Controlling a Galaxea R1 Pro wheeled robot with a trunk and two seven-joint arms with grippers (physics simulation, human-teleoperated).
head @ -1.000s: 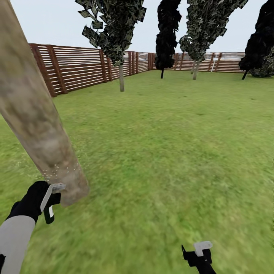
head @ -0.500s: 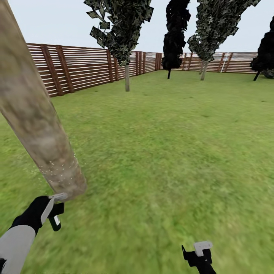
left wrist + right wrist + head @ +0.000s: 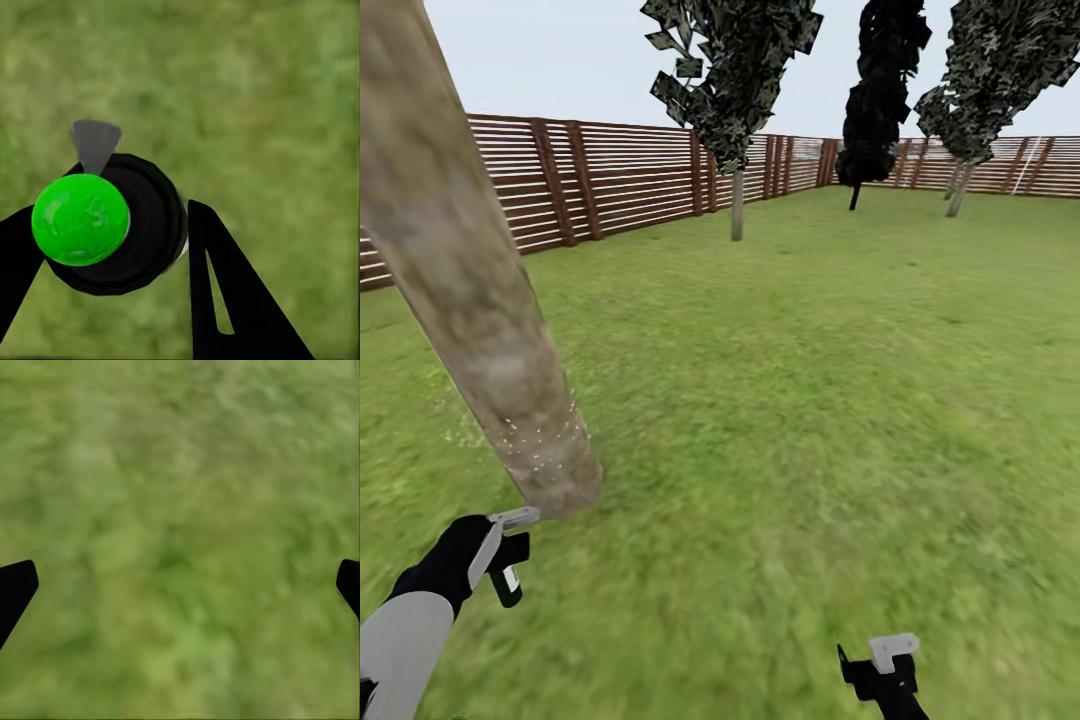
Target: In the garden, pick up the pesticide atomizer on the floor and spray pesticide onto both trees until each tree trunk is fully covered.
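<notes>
**Head view: atomizer held at the base of the near trunk**

Head view shows the wide green lawn (image 3: 810,400) of the garden filling the ground, bounded at the far side by a reddish-brown horizontal-slat wooden fence (image 3: 610,180) under a pale sky.

Nearest and largest is a thick, pale grey-brown tree trunk with blotchy bark (image 3: 470,290), leaning across the left of this view and flared slightly where it meets the grass. Fine white specks of pesticide (image 3: 545,440) dot its lowest section; the upper bark shows none that can be made out.

Further off stand a second pale-trunked tree with a blocky green canopy (image 3: 736,205), a near-black narrow tree (image 3: 875,90), and another pale-trunked tree (image 3: 960,185) near the fence.

The left hand (image 3: 500,555), black with a pale finger, is clamped around the small dark spray bottle with a pale label (image 3: 508,580), held just beside the trunk base and apart from it. In the left wrist view the bottle (image 3: 131,225) appears end-on as a black round body with a bright green cap, gripped between the two black fingers (image 3: 232,300) over grass.

The right hand (image 3: 885,665) hangs low above the lawn, well apart from the trunk. In the right wrist view its fingertips (image 3: 15,589) sit at opposite edges, spread wide with nothing between them.
</notes>
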